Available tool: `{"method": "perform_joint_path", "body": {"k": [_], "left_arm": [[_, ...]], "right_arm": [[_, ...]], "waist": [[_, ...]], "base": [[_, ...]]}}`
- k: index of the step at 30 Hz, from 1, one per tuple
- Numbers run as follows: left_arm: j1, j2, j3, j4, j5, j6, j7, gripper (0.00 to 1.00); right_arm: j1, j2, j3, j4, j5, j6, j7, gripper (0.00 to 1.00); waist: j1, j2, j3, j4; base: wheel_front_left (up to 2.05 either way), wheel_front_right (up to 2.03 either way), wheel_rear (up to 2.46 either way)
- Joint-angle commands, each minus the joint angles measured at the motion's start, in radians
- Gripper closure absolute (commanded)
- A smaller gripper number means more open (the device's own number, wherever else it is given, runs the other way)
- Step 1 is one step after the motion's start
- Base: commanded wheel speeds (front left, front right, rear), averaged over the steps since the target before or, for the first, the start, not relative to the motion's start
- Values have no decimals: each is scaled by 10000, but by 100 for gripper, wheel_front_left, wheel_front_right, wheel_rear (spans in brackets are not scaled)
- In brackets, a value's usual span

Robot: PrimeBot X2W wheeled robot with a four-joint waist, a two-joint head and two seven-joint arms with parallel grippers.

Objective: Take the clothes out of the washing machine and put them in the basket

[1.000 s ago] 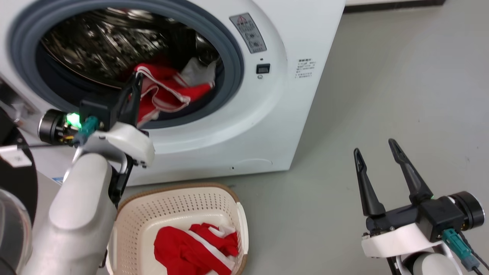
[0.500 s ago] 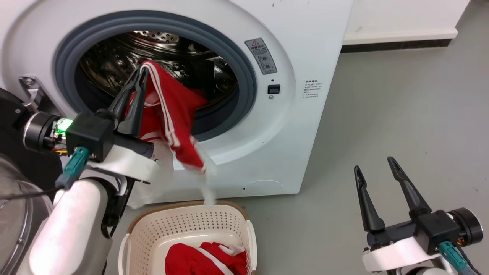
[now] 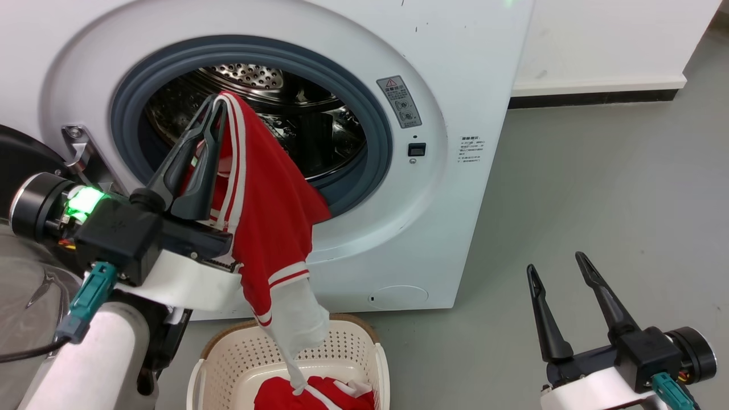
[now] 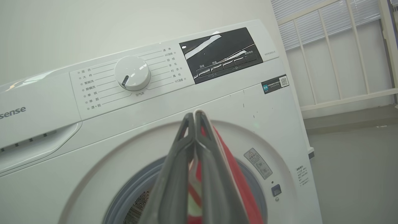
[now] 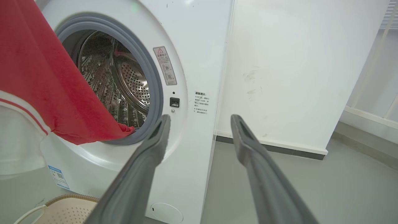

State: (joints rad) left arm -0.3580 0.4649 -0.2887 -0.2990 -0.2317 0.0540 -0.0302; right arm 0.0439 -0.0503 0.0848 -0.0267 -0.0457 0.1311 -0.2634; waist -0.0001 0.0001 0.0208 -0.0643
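Observation:
My left gripper is shut on a red garment with white stripes, lifted out in front of the washing machine's porthole. The garment hangs down, its white lower end reaching into the basket, where another red garment lies. In the left wrist view the closed gripper pinches red fabric before the washing machine's control panel. My right gripper stands open over the floor at the lower right, empty. In the right wrist view the gripper points at the machine, with the red garment hanging at left.
The machine's glass door stands open at the far left behind my left arm. A white wall with a dark baseboard runs to the right of the machine. Grey floor stretches to the right. A white railing stands beyond.
My left gripper has pulled the red garment out of the drum and upward; it now hangs over the basket. The head camera has tilted up. The right gripper stays open and still.

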Motion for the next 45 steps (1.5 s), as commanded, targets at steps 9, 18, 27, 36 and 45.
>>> {"method": "perform_joint_path", "body": {"k": [9, 18, 27, 36, 45], "left_arm": [[718, 84, -71, -745, -23, 257, 240, 100], [1735, -178, -400, -280, -283, 406, -85, 100], [2585, -643, -932, 873, -488, 448, -662, 100], [2635, -1188, -1361, 3077, -878, 79, -1472, 100], [1231, -1752, -1582, 6281, -873, -520, -2110, 100]], "right_arm": [[195, 3, 0, 27, 34, -7, -20, 0], [-23, 1, 45, -25, -40, -7, -20, 0], [-362, 3, -60, -119, -184, -7, -20, 0], [-1070, 3, -116, -308, -323, -7, -20, 0], [-2091, 1, -43, -564, -374, -7, -20, 0]], "waist": [[1, -1, -42, 253], [1, -1, 318, 291], [1, -1, 1105, 294], [1, -1, 2476, 215], [1, -1, 4263, -135]], "base": [[0, 0, 0], [0, 0, 0], [0, 0, 0], [0, 0, 0], [0, 0, 0]]}}
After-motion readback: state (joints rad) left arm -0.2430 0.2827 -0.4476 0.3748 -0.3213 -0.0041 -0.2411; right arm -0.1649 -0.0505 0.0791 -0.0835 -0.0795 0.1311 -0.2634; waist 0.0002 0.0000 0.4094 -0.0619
